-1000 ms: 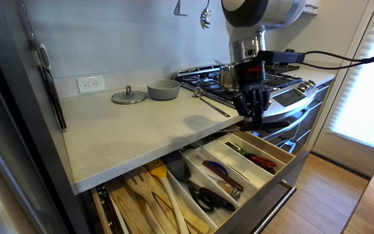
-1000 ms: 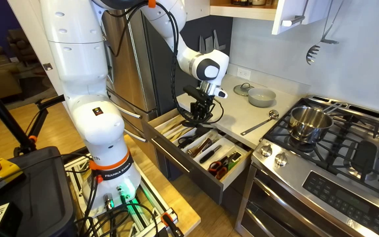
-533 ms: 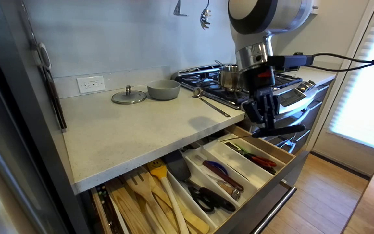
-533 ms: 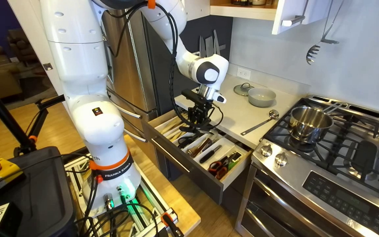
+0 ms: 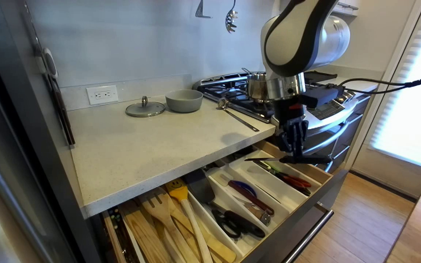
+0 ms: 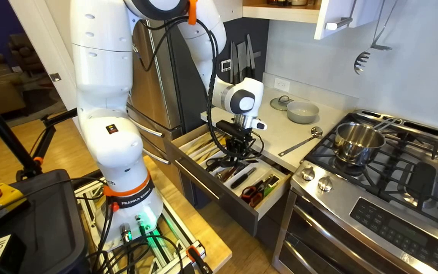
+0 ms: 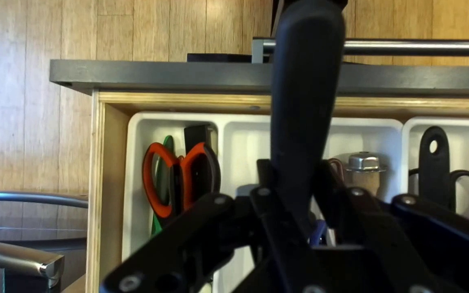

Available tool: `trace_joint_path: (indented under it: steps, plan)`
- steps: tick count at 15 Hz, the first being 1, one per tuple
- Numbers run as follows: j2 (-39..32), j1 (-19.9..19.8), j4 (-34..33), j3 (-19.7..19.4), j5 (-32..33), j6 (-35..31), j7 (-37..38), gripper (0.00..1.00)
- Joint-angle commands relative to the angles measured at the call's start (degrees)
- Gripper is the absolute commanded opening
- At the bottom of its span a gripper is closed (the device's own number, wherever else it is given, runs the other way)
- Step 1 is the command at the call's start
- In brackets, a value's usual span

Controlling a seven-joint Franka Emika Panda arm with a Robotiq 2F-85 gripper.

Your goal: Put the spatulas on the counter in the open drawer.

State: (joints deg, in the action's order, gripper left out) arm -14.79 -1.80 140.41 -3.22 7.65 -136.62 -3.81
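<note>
Gripper [image 5: 296, 155] + blk-handled utensil [image 7: 308, 85] have dropped lower vs. a moment ago. Jaws clamped on handle, utensil approx. horiz. abv open drawer [image 7: 169, 76]. Metal ladle [image 5: 240, 119] on counter [image 5: 133, 153] nr stove [image 6: 333, 201].

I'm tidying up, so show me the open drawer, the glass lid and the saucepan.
Open drawer [image 7: 218, 77], wrist view: front panel.
Glass lid [image 5: 145, 111], an exterior view: glass pane.
Saucepan [image 6: 356, 156], an exterior view: outer wall.
</note>
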Motion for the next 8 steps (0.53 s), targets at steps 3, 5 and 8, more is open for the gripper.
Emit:
trace_joint_path:
  steps: [3,5,8]
  plan:
    - [-7.6,-1.7,-2.7,0.8,-4.3,-6.5,-1.3,0.07]
    - [-9.7,-1.6,-3.3,0.1,-3.7,-9.4,-0.4,0.07]
    - [-12.3,-2.7,-4.2,1.0,-5.3,-12.4,-1.1,0.07]
